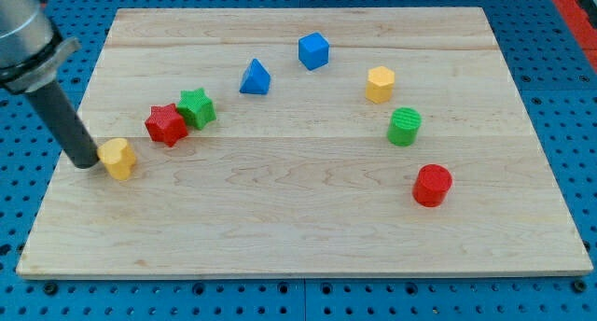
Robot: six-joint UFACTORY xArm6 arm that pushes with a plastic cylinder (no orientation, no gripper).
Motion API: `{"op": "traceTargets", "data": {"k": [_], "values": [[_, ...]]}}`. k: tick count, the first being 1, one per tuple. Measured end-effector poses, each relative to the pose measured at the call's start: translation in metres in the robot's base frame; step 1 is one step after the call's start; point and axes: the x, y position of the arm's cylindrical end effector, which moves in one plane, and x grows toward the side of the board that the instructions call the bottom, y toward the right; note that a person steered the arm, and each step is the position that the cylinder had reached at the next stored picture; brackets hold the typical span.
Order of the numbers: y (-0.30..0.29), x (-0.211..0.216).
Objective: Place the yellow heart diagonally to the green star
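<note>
Yellow heart (118, 158) near the worktop's (308, 237) left edge, orientation unclear, dark rod slanting down from upper left, my tip (87, 162) touching the heart's left side, no jaws on this arm, red star (165, 125) touching green star (197, 107) beyond

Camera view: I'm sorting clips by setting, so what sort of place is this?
Probably a robotics lab bench: a wooden board lies on a blue perforated base, small coloured blocks like the yellow heart and green star are scattered about, and my tip touches the heart's left side.
</note>
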Motion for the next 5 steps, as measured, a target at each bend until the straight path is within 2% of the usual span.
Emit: {"op": "traceTargets", "data": {"k": [2,3,4,5], "values": [[0.107,0.0],[0.13,0.021],[0.106,0.054],[0.158,0.047]]}}
